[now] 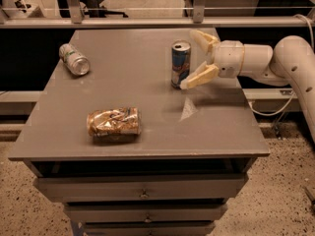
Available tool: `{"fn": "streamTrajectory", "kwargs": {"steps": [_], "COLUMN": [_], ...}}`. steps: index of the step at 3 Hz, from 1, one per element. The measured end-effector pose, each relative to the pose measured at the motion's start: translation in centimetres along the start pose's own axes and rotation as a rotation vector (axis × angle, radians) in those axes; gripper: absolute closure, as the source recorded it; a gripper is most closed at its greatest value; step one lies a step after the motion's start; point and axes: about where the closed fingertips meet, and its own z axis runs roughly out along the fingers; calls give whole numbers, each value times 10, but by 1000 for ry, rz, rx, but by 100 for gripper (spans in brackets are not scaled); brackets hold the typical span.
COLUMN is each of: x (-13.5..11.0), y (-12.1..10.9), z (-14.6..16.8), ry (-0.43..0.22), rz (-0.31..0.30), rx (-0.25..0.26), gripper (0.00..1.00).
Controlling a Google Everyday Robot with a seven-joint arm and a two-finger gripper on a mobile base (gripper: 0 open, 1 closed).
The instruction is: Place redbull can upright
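The redbull can [180, 64], slim, blue and silver with a silver top, stands upright on the grey table [138, 92], right of its middle. My gripper [194, 59] is open just to the right of the can. One cream finger reaches behind the can's top. The other finger [199, 77] points at the can's base. Neither finger grips the can. The white arm comes in from the right edge.
A green and silver can [74, 59] lies on its side at the far left of the table. A gold-brown foil snack bag [114, 122] lies near the front left. Drawers sit under the tabletop. A railing runs behind the table.
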Motion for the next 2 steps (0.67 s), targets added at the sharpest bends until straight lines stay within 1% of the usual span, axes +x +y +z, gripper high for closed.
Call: {"fn": "streamTrajectory", "kwargs": {"steps": [1, 2], "x": [8, 11], "y": [-9, -17], "z": [-12, -37], "ry": [40, 102], "rz": [21, 20], "rx": [26, 51], "gripper": [0, 0]}}
